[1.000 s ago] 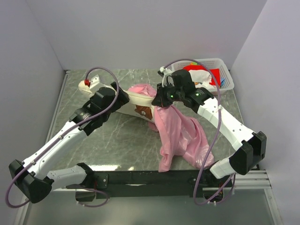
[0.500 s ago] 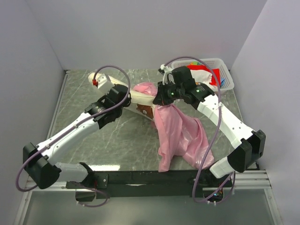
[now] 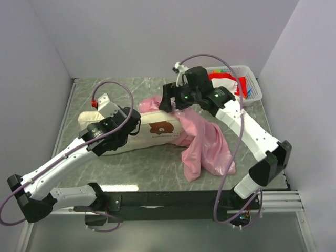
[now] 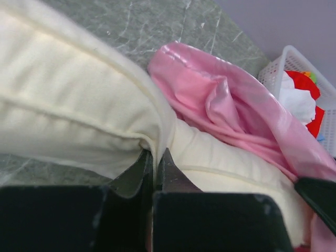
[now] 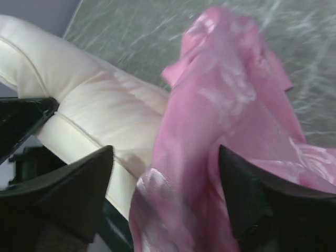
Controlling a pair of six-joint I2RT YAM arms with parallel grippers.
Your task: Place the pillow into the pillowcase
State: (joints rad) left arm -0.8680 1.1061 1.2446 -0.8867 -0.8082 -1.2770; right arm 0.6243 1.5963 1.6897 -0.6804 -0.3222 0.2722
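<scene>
Pinching pillow (image 4: 79,100) fold inside left hand (image 4: 155,158).

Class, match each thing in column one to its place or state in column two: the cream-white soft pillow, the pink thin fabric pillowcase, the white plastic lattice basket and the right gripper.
Column one:
1. cream-white soft pillow
2. pink thin fabric pillowcase
3. white plastic lattice basket
4. right gripper

Column two:
A. at the far right corner of the table
B. fingers wide apart
C. pinched by the left gripper
D. draped over the pillow's end

Pairs: 1-C, 2-D, 3-A, 4-B
</scene>
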